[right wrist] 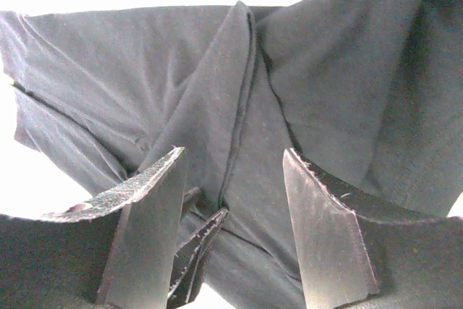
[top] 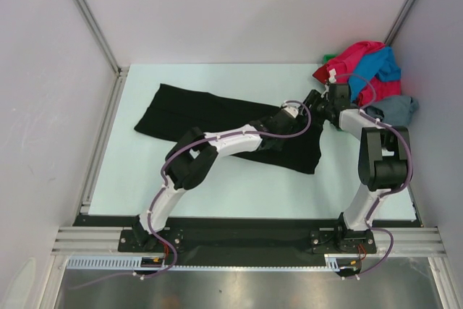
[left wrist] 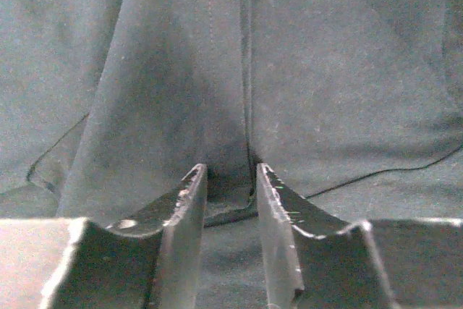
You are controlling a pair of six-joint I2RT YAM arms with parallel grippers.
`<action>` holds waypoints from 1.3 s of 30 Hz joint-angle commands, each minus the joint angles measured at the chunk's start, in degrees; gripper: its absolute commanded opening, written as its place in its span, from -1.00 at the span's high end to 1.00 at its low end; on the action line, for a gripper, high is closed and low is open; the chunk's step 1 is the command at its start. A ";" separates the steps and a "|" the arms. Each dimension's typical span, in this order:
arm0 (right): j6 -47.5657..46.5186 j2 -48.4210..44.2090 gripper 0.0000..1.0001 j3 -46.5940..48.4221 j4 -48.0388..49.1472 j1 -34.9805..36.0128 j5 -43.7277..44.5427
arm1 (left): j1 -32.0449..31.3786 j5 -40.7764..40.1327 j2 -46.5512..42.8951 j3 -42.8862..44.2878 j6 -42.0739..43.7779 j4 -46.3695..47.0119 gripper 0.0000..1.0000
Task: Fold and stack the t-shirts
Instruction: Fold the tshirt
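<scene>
Pale bench [top: 217,186] holds the black shirt [top: 181,110]; left gripper [left wrist: 230,175] is closing on a ridge toward the right edge, right gripper [right wrist: 231,153] is spread: close it on the same fold before lifting.

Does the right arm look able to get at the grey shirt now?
Probably yes: the grey shirt lies uncovered right beside its forearm, and its tool is open, by the black shirt.

Pale table [top: 217,193]; white enclosure walls [top: 239,5]; aluminium rail [top: 246,240] along the near edge
</scene>
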 commanded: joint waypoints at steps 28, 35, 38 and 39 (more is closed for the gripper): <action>-5.67 18.15 -0.08 21.53 -3.64 2.66 3.22 | 0.85 -3.64 -2.75 2.32 4.42 -0.22 0.99; -5.67 18.16 0.61 23.64 -4.78 3.19 4.18 | 1.99 -3.72 -4.68 1.18 4.59 0.31 0.99; -5.67 15.53 0.87 23.38 -6.28 2.92 6.11 | 3.13 -3.55 -6.43 0.56 4.85 0.39 0.99; -5.67 14.82 0.91 23.03 -7.15 3.01 6.46 | 3.92 -3.29 -6.79 0.38 4.85 0.39 0.99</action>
